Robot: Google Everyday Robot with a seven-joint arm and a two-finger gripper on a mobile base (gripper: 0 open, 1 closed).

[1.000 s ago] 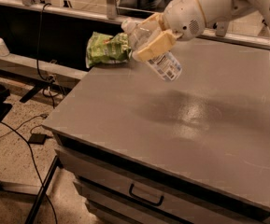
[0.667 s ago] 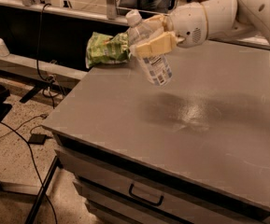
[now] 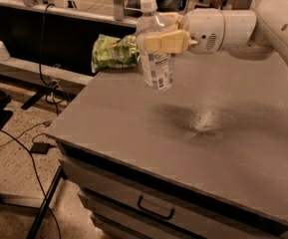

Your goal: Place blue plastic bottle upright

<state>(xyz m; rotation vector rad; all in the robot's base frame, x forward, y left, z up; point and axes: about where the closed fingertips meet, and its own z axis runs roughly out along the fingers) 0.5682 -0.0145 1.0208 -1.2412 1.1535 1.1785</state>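
I log the gripper [image 3: 154,32] pinching the blue plastic bottle [image 3: 157,63] at its upper body. The bottle is cap up, near vertical, held above the grey table [image 3: 133,133] near its back-left corner. A green snack bag [image 3: 112,52] lies just behind.

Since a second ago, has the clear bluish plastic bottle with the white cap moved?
Yes. The bottle, which the gripper holds above the grey table, swung upright, its base toward the green snack bag.
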